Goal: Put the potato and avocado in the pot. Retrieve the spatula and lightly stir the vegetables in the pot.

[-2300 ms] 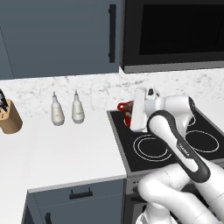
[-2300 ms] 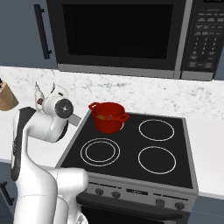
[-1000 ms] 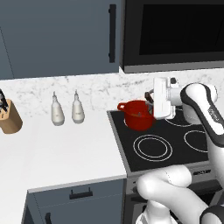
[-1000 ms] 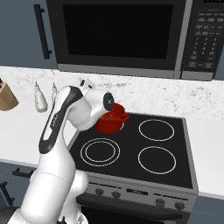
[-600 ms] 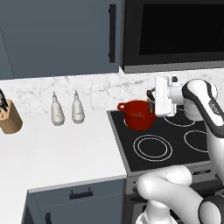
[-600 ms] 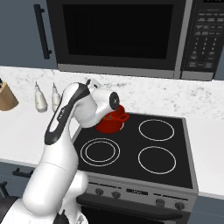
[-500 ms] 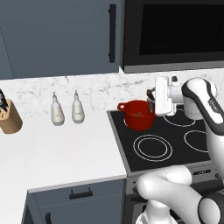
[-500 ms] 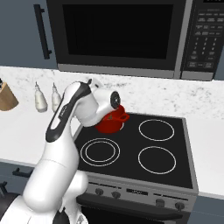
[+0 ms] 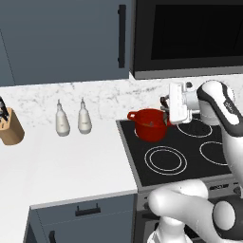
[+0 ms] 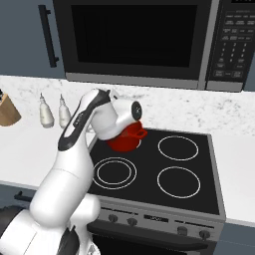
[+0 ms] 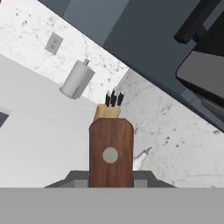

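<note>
Red pot sits on the stove's back-left burner, something ochre showing inside. Just right of its rim hangs the gripper, jaws closed on the spatula, whose reddish-brown handle end fills the middle of the hand view. Two white bottles and a knife block stand on the countertop.
</note>
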Motion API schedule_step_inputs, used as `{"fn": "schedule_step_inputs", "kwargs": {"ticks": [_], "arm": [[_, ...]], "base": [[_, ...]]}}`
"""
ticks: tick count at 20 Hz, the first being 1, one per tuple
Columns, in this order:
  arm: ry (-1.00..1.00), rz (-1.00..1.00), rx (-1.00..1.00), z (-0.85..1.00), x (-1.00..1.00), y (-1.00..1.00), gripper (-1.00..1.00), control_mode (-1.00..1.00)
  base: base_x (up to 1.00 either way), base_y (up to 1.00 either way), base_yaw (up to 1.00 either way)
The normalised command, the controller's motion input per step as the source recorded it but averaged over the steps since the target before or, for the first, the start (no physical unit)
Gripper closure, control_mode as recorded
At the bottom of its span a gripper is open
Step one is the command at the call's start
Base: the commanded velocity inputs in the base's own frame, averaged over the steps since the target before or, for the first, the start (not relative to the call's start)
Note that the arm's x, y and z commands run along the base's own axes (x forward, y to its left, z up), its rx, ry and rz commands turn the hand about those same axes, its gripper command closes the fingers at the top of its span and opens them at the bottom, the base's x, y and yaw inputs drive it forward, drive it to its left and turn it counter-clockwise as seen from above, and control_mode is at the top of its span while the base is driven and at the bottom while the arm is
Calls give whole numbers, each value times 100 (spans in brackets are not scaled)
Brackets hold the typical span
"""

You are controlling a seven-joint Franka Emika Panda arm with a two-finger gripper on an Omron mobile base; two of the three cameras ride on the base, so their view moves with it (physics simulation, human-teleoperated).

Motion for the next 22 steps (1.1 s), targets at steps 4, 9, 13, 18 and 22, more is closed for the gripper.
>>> {"fn": "schedule_step_inputs", "kwargs": {"ticks": [4, 9, 13, 18, 22], "arm": [[0, 2, 7, -1, 14, -6, 100, -100], [0, 5, 8, -10, 1, 0, 100, -100], [1, 3, 7, -6, 19, -1, 100, -100], [5, 1, 6, 0, 31, 0, 100, -100], [5, 2, 4, -3, 28, -4, 100, -100]], "base": [[0, 0, 0], [0, 0, 0], [0, 0, 0], [0, 0, 0], [0, 0, 0]]}}
